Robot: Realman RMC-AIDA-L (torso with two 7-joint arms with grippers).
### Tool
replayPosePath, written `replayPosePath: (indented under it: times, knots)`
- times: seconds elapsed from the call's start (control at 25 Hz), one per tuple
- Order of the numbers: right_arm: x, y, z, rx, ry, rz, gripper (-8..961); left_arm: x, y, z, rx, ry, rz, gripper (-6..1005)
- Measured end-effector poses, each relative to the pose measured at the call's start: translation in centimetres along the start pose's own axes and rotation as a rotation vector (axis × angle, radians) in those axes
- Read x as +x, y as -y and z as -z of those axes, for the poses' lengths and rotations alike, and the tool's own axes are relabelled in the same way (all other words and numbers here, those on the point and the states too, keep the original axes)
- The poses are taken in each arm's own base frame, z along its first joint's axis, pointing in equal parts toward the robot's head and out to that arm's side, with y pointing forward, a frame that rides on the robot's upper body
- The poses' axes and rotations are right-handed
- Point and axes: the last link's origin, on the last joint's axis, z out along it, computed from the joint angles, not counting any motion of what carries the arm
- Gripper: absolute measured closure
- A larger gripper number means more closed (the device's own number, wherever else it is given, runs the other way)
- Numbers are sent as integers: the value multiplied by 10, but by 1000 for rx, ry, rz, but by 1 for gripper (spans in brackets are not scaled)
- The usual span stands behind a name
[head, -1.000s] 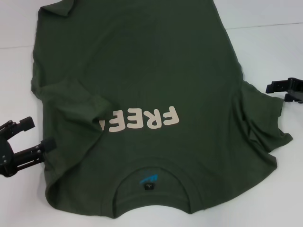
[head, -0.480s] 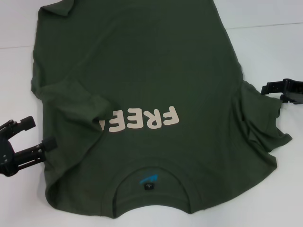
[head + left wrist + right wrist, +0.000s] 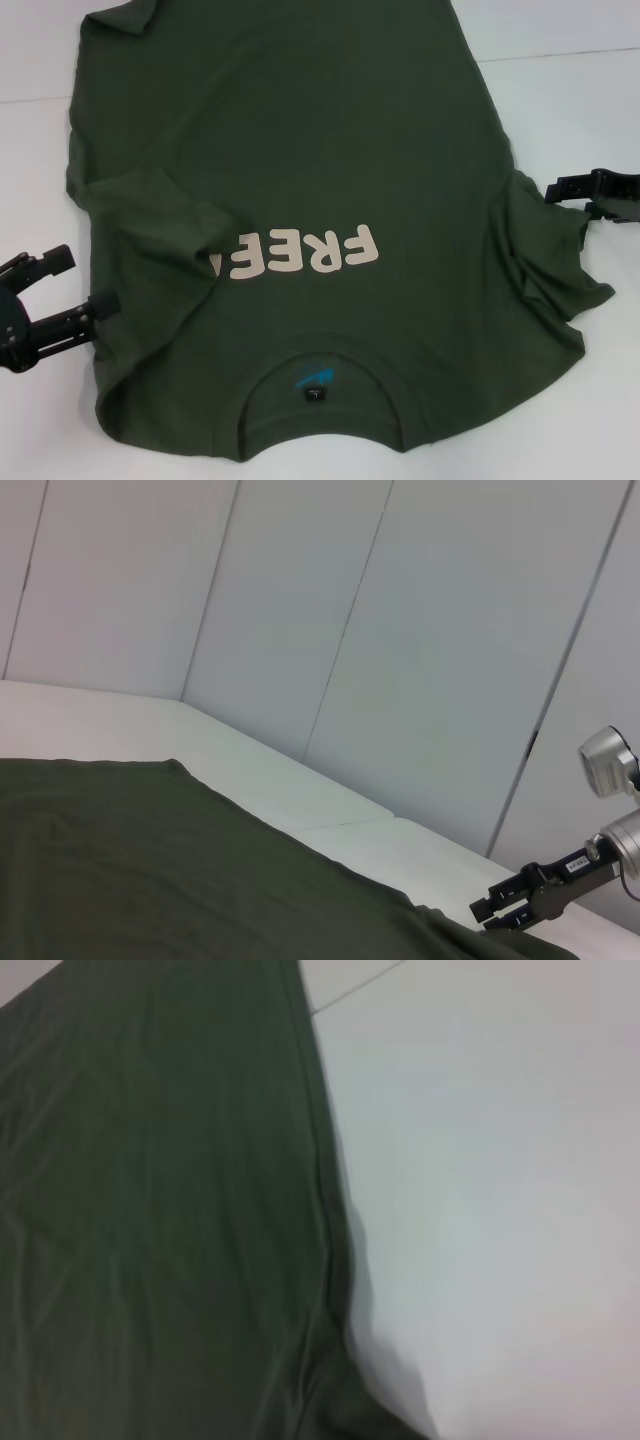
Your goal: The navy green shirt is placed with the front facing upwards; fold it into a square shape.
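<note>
Your navy green shirt [image 3: 300,150] lies print-up on the table [image 3: 580,110]; hem cut off, folded sleeve hides the print's end. Left gripper [image 3: 60,290] spread wide; right gripper [image 3: 570,188] open.

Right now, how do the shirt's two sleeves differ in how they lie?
The sleeve by the left claw is folded inward over the navy green shirt, covering the end of the FREE print. The sleeve by the right claw spreads outward, rumpled, on the white table. Both are the same plain green.
</note>
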Motion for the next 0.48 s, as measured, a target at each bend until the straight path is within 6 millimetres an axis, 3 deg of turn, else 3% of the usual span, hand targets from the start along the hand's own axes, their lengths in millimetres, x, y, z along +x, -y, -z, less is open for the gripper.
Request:
replayPosePath:
  times: [0.48]
  knots:
    - [0, -1, 4, -17, -28, -2, 220, 0, -1, 0, -3, 0, 1, 60]
